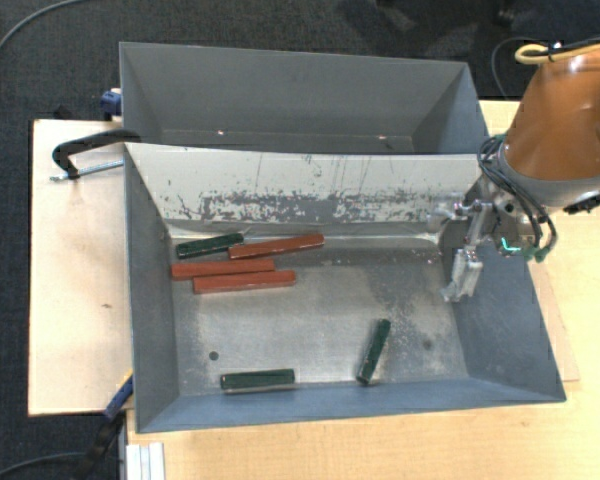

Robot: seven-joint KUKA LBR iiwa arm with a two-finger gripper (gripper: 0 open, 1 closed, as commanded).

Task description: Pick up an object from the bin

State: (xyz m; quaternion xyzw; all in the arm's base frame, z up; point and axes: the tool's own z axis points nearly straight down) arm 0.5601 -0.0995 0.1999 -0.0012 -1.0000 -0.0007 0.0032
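Bin [145, 298], left to right.
- Left, by back wall: dark green bar [210, 246] and three red-brown bars [245, 281], close together.
- By front wall: second dark green bar [257, 379], flat.
- Right of centre: tilted dark green bar [373, 351], lying alone; nearest candidate.
- Right: gripper [458, 286] low beside right wall, over bare floor. Nothing seen in it; how far open cannot be told.

Step, as judged: approach, nothing grasped yet. Next move calls for shift left and toward front wall, over tilted bar, with grip set across its narrow width.

Orange cover [565, 113], black cables [542, 230], silvery wrist [480, 220]
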